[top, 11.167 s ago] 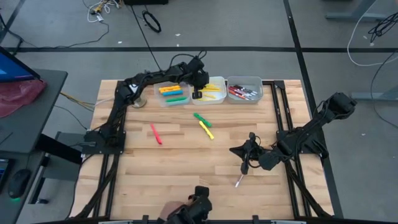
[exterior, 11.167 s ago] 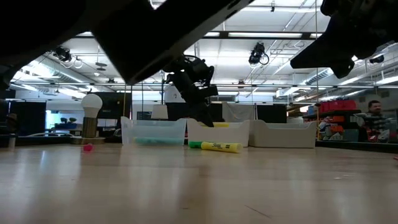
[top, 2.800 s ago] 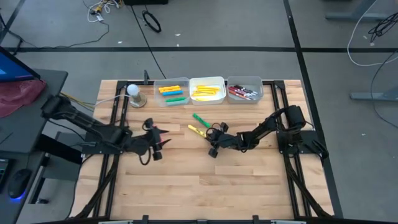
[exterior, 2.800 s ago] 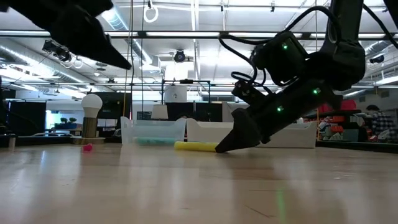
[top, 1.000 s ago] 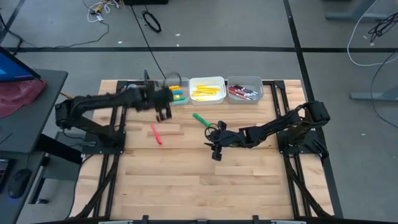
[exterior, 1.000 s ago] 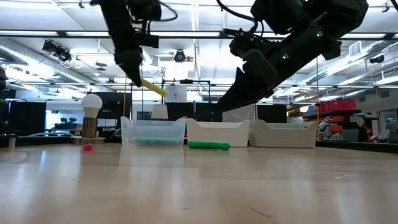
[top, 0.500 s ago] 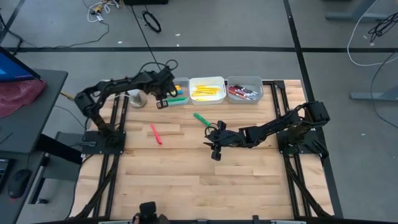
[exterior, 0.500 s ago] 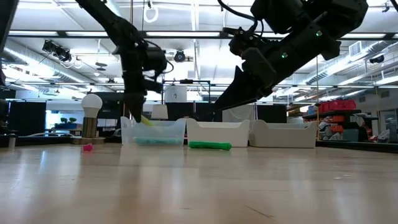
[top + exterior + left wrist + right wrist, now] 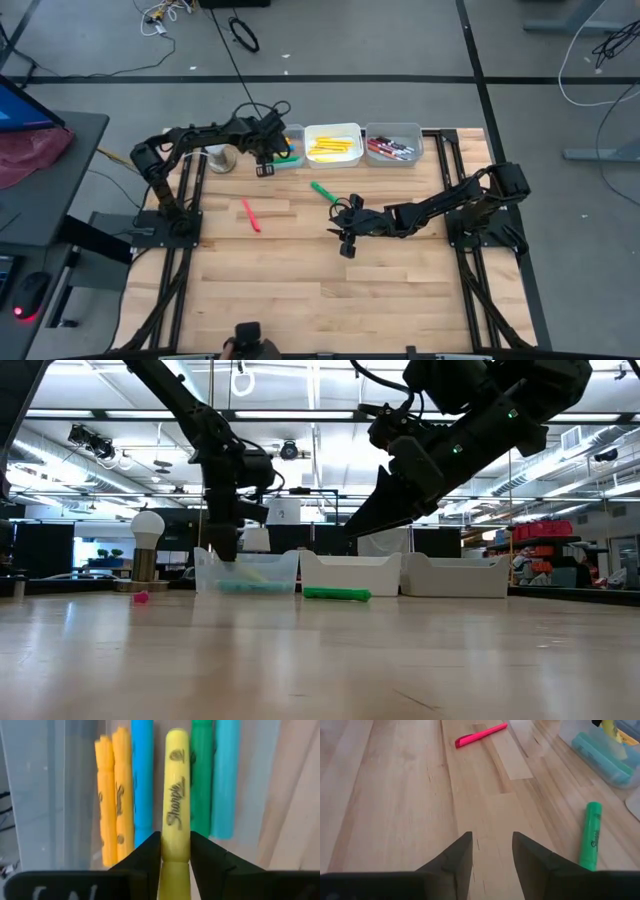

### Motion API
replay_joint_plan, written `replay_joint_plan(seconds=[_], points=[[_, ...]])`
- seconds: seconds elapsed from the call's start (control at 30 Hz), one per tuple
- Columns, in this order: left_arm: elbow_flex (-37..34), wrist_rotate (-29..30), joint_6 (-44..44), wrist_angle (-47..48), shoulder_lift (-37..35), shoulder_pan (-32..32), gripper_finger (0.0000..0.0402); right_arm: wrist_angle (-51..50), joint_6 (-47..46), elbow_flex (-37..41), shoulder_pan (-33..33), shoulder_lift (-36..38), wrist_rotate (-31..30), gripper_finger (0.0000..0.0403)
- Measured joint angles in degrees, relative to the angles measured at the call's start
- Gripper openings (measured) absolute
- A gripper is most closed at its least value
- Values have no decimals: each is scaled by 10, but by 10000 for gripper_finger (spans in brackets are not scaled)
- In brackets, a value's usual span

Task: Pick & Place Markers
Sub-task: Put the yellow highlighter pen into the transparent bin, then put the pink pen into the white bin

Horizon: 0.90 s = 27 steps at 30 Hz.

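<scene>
My left fingers (image 9: 175,851) pinch a yellow marker (image 9: 176,795) over the left bin (image 9: 262,160). I think letting go comes next. My right fingers (image 9: 491,851) are spread above the worktop (image 9: 300,290), near the green marker (image 9: 591,836).

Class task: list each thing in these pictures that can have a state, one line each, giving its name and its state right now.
Left gripper: over the left bin, yellow marker between its fingers.
Right gripper: open, empty, above the table.
Green marker: lying loose on the table.
Pink marker: lying loose on the table.
Middle bin: holding yellow markers.
</scene>
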State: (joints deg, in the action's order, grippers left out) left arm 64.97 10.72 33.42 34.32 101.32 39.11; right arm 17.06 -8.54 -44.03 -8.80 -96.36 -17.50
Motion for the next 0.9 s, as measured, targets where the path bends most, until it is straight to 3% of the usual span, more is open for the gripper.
replay_joint_plan(seconds=[0.3, 0.47, 0.73, 0.9], points=[[3, -1, -12, -28, -8, 1, 170, 0, -1, 0, 0, 0, 0, 139], [43, 7, -56, 12, -37, -1, 199, 2, -15, 0, 0, 0, 0, 139], [31, -118, -83, 125, -172, -44, 194, 4, -32, 0, 0, 0, 0, 137], [-39, -115, -133, 147, -280, -134, 179, 5, -45, 0, 0, 0, 0, 137]])
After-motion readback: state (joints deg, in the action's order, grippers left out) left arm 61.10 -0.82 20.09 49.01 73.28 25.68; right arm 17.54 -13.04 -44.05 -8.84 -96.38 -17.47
